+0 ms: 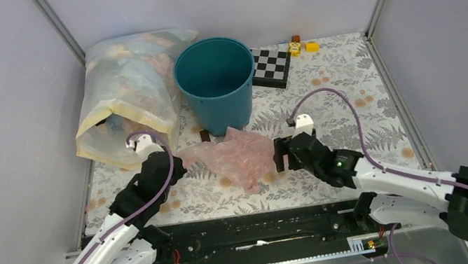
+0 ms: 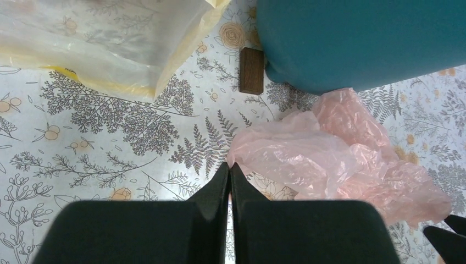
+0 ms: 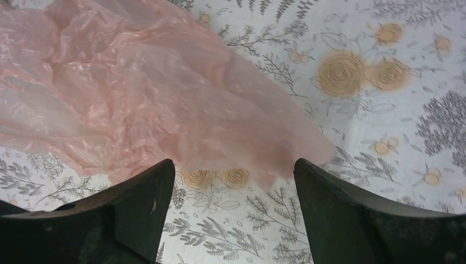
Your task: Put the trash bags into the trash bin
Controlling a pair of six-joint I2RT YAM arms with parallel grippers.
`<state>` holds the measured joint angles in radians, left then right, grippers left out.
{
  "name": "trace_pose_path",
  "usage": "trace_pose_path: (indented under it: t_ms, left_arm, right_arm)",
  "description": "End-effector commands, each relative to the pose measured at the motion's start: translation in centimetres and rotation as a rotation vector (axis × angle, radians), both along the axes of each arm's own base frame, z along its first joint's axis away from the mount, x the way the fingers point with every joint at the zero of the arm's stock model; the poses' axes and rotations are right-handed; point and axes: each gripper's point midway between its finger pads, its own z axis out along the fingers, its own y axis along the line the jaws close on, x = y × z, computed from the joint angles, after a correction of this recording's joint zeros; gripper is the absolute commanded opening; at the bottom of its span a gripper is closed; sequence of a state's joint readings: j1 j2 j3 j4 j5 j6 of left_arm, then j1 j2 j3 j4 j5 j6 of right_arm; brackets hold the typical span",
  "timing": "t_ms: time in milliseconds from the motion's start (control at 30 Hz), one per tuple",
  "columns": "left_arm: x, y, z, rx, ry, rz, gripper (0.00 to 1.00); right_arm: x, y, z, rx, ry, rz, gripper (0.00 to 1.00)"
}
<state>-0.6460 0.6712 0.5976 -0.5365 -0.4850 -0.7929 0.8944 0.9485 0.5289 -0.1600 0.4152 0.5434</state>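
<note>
Standing upright, mouth up, the trash bin (image 1: 216,81) sits at the rear. The trash bag (image 1: 235,156) lies crumpled just in front, long axis left-right. Reaching forward and low, the right gripper (image 3: 233,165) straddles its right edge, jaws wide; the left gripper (image 2: 229,168), closed, touches its left corner.

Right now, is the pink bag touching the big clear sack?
Apart. The left wrist view shows bare flowered tablecloth between the pink bag and the clear sack.
</note>
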Motion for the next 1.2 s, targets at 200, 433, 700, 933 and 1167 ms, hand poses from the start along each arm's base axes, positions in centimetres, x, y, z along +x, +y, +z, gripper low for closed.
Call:
trace_pose_path:
  t_ms: [200,433,700,933,1167]
  left_arm:
    - [0.7,0.6,2.0,-0.015,-0.082,0.037,0.00]
    - [1.7,3.3,2.3,-0.030,-0.079,0.214,0.00]
    - [1.3,6.4,2.5,-0.063,-0.106,0.341,0.00]
    - [1.9,0.9,2.7,-0.152,-0.109,0.043,0.00]
    - [1.4,-4.1,2.7,-0.203,-0.039,-0.228,0.00]
  right_arm:
    - [2.9,3.4,-0.8,-0.165,0.030,0.095,0.38]
    - [3.6,-5.7,0.7,-0.248,-0.044,-0.325,0.05]
    - [2.9,-14.6,1.3,-0.122,-0.059,-0.640,0.00]
    - [3.8,-12.3,3.2,-0.055,-0.062,-0.533,0.00]
    - [4.7,-7.5,6.2,-0.076,0.015,-0.236,0.30]
